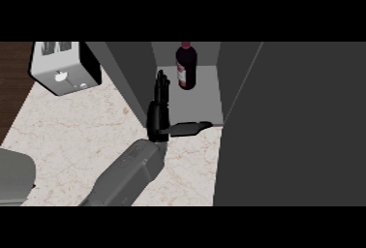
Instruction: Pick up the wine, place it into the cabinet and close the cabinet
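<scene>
Head view: wine (186,67) inside cabinet (207,97); left hand (159,109) open at edge.

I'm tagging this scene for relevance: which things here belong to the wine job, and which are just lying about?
Job:
wine bottle, standing inside the cabinet
cabinet, open
cabinet door
left hand, open beside the bottle

Lying about:
toaster

One grey forearm (127,175) enters from the lower edge left of centre and rises toward the upper right; its black hand (159,115) stands edge-on, fingers (162,83) straight and pointing up the view, held together; the thumb (187,128) juts out to the right, level and well apart from the fingers; no other arm shows.
</scene>
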Action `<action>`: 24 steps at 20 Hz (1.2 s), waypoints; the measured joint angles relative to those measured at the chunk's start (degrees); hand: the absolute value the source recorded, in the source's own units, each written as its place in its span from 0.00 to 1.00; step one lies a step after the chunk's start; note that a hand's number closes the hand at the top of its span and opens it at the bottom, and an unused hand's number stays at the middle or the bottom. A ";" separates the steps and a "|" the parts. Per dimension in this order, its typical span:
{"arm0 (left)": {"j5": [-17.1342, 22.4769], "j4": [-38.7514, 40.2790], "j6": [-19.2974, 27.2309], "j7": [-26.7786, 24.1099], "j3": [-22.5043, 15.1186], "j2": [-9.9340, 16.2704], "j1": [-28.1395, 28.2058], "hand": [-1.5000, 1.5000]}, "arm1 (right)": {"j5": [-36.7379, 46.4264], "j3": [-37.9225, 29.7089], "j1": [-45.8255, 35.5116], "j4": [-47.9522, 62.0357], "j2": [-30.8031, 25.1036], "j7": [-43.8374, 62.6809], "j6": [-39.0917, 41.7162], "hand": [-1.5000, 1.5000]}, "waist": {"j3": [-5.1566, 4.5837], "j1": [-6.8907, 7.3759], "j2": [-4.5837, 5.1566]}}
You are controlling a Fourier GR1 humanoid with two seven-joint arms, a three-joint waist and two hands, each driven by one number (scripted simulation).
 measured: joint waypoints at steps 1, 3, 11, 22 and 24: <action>0.21 -2.74 1.99 0.51 -1.85 0.01 0.95 0.00 | -0.06 -0.31 -0.05 -0.13 -0.24 0.36 -0.01 0.00 | 0.00 0.13 0.00; -0.85 -7.91 4.19 1.26 -4.06 0.03 4.17 0.00 | -0.06 -0.72 1.06 -0.31 -0.56 -0.26 0.40 0.00 | 0.01 0.55 -0.01; -6.90 -29.39 11.63 5.53 -11.10 2.25 16.97 0.00 | 0.24 -1.22 1.37 -0.54 -0.82 -0.76 0.24 0.00 | 0.02 1.38 0.00; -14.62 -51.99 18.24 11.32 -16.40 8.79 31.22 0.00 | -0.46 -3.29 0.44 -0.35 -1.86 0.07 1.02 0.00 | 0.01 1.38 0.11; -15.90 -56.06 18.69 12.32 -17.74 10.56 32.96 0.00 | -0.72 -2.74 0.26 -0.33 -1.74 0.88 1.30 0.00 | 0.01 1.39 0.10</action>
